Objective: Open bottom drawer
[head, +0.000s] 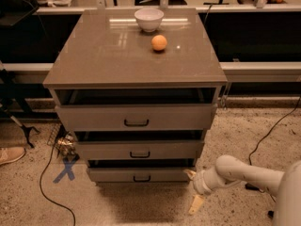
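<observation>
The bottom drawer (pixel 141 174) is the slimmest grey-taupe front at the foot of the cabinet, with a small black bar handle (pixel 141 178). It stands slightly out, with a dark gap above it. My gripper (pixel 193 189) is on the white arm low at the right, just beside the drawer's right end. One cream finger (pixel 196 204) points down toward the floor and another (pixel 190 174) reaches toward the drawer's corner. The fingers stand apart and hold nothing.
The middle drawer (pixel 140 150) and tall top drawer (pixel 136 117) sit above. A white bowl (pixel 149 19) and an orange (pixel 159 42) rest on the cabinet top (pixel 94 60). Black cables (pixel 44 187), a blue X mark (pixel 65 169) and a shoe (pixel 10 155) lie on the floor at left.
</observation>
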`<state>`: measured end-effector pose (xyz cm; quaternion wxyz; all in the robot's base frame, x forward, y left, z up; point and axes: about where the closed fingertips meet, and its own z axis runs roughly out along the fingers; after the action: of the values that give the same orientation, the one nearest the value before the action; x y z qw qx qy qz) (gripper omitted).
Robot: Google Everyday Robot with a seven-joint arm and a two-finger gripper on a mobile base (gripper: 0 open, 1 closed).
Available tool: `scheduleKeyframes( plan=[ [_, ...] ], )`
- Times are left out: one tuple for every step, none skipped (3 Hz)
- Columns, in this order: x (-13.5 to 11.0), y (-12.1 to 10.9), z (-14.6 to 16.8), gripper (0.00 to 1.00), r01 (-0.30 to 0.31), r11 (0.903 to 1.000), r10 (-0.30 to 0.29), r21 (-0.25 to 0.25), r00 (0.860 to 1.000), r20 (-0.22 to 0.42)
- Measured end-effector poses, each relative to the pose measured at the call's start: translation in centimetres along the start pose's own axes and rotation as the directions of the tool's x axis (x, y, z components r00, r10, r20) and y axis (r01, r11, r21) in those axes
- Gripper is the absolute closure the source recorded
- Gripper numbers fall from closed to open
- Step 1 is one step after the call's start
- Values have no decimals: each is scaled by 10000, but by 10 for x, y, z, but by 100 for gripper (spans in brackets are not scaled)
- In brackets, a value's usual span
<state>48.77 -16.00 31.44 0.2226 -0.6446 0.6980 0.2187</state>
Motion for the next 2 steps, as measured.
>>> scheduleKeyframes(
  plan=[
    [13,-9,24,0,782,9958,-745,473,9944,-751],
    [28,-28,46,0,1334,9865,-1208,951,9843,-1284]
  ],
)
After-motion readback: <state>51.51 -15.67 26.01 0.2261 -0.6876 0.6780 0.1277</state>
